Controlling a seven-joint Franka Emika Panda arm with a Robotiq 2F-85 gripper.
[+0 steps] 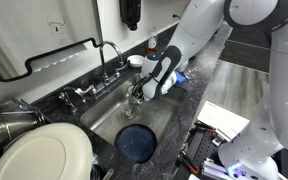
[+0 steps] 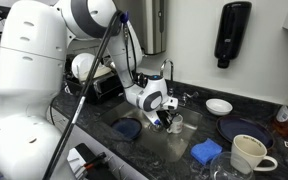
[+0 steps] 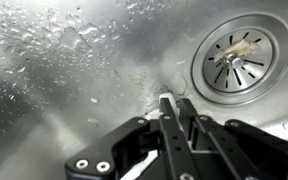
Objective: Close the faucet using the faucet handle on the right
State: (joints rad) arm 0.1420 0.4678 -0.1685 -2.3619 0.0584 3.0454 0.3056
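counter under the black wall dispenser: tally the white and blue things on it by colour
white: 2, bowl and mug
blue: 2, plate and sponge
total: 4

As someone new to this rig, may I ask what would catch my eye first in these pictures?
The big white arm fills much of an exterior view, with its gripper down in the steel sink near the faucet. In the wrist view, the shut gripper hangs over the wet basin, with the drain at upper right.
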